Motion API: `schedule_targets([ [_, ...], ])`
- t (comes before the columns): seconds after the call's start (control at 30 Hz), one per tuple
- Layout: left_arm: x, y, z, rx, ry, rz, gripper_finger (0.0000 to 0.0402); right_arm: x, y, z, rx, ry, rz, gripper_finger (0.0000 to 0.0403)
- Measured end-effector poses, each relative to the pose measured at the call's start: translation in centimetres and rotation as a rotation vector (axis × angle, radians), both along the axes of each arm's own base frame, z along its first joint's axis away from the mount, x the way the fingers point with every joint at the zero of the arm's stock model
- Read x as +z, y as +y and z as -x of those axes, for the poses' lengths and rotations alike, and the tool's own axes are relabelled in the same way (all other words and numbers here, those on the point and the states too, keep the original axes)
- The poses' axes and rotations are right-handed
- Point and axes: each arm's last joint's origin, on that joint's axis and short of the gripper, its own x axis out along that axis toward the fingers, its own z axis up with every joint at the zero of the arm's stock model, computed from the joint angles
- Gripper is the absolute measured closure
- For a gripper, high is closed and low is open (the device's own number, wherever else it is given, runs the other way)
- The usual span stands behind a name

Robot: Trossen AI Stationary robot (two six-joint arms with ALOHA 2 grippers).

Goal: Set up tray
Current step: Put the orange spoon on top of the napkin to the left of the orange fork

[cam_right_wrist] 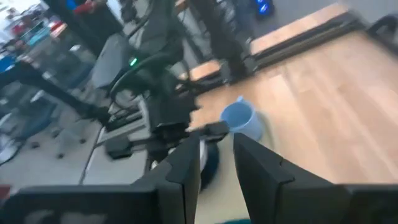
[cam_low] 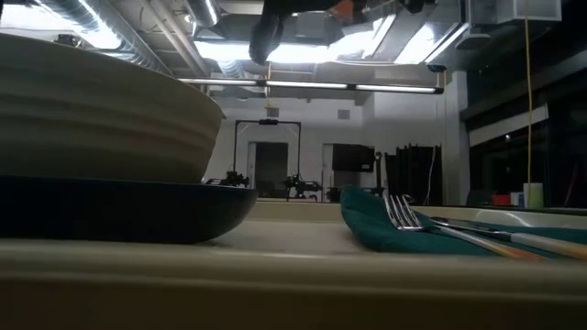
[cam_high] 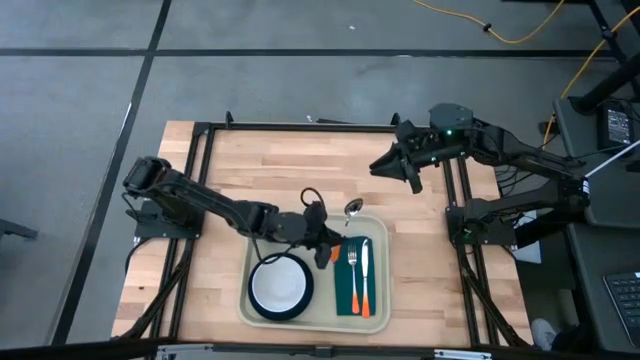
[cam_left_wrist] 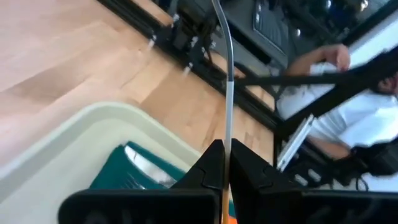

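**Spoon in my grip, one slot left on the napkin**

My left gripper [cam_high: 325, 250] is pinched tight on the handle of a spoon [cam_high: 353, 208], right above the tray's [cam_high: 375, 310] far edge. In my left wrist view the fingers [cam_left_wrist: 211, 165] meet on the thin metal shaft [cam_left_wrist: 229, 81], which runs straight out ahead of them; from above, its bowl reaches just past the rim, over the wood. I hold it by the handle end, which I judge is so the bowl can swing round and the spoon can lie flat alongside the other cutlery.

The tray sits on the near middle of the table [cam_high: 290, 160]. In its left half is a dark plate with a white bowl [cam_high: 280, 285] on it. In the right half lies the green napkin [cam_high: 357, 300], and on it a fork [cam_high: 352, 270] and a knife [cam_high: 365, 270], side by side with orange handles toward the near edge. I take it they lie that way so the spoon can join them in a row.

My right gripper [cam_high: 412, 172] waits over the far right of the table, well apart from the tray, its fingers [cam_right_wrist: 186, 165] a little apart and empty. It keeps clear of my working arm.

A pale blue mug [cam_right_wrist: 241, 119] shows in the right wrist view; I cannot place it on the table from above.
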Motion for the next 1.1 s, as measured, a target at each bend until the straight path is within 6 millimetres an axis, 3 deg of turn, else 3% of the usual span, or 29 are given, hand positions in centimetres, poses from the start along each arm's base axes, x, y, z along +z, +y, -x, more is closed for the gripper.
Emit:
schedule_targets([
  [0.27, 0.0, 1.8, -0.4, -0.003, 0.005, -0.01, 0.04, -0.7, 0.1, -1.4, 0.148, 0.087, -0.137, 0.03],
  [0.57, 0.5, 1.9, -0.6, -0.032, -0.043, -0.024, 0.04, 3.4, 0.0, -1.7, 0.181, 0.189, -0.027, 0.03],
  [0.8, 1.2, 2.6, -1.0, -0.061, -0.109, -0.009, 0.04, 3.1, -0.1, -2.9, 0.209, 0.318, -0.038, 0.0298],
  [1.1, 1.1, 2.7, -1.0, -0.089, -0.105, -0.003, 0.04, 2.9, 0.0, -3.1, 0.218, 0.344, -0.057, 0.0231],
])
